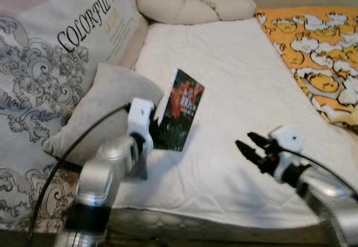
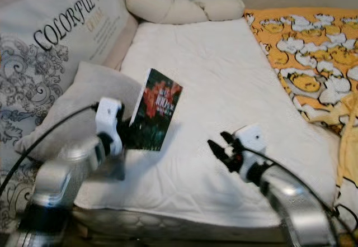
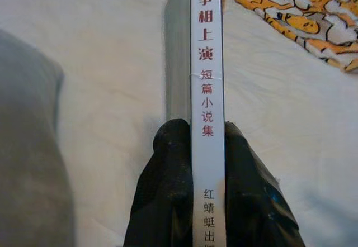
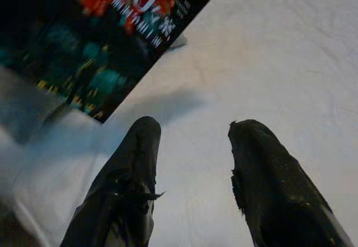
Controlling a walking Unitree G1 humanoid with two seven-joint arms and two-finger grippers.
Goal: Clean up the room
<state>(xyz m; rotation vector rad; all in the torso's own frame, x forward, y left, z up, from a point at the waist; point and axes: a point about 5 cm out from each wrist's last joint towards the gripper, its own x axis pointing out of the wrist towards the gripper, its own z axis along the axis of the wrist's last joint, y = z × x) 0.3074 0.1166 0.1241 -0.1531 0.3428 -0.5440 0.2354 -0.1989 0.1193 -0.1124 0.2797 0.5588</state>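
Observation:
A book [image 1: 180, 110] with a dark cover and red picture is held upright above the white bed sheet [image 1: 235, 90]. My left gripper [image 1: 154, 132] is shut on its spine, near the lower end; in the left wrist view the white spine [image 3: 207, 90] with red Chinese characters runs between the two black fingers [image 3: 168, 191]. My right gripper [image 1: 247, 146] hovers low over the sheet to the book's right, open, with nothing between its fingers [image 4: 134, 169]. The book's cover [image 4: 106, 29] lies just ahead of it in the right wrist view.
A grey pillow [image 1: 95, 113] lies left of the book, beside a large printed cushion [image 1: 61, 51]. Two cream bolsters [image 1: 190, 8] sit at the bed's head. An orange patterned blanket [image 1: 319, 51] covers the right side. The mattress front edge [image 1: 184, 219] is near me.

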